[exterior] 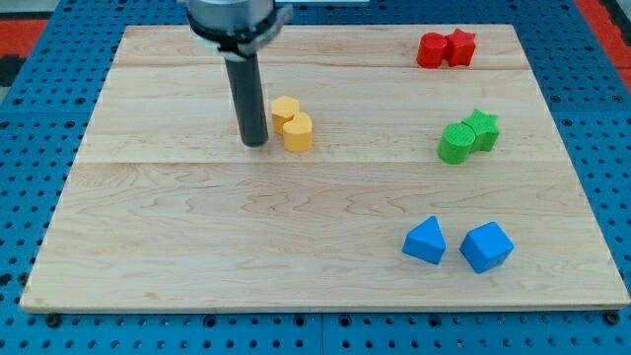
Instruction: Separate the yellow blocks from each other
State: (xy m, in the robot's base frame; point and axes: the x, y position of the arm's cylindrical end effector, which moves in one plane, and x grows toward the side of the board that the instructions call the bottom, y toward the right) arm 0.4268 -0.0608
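Two yellow blocks touch each other on the wooden board (pixel 197 227): a yellow hexagonal block (pixel 285 109) and a yellow cylinder-like block (pixel 298 132) just below and to its right. My tip (pixel 255 142) rests on the board just to the left of the yellow cylinder-like block, close beside it; I cannot tell whether it touches. The dark rod rises from there to the arm's body at the view's top.
Two red blocks (pixel 446 48) sit together at the top right. Two green blocks (pixel 468 136) sit together at the right middle. A blue triangular block (pixel 425 241) and a blue cube-like block (pixel 486 247) lie apart at the lower right.
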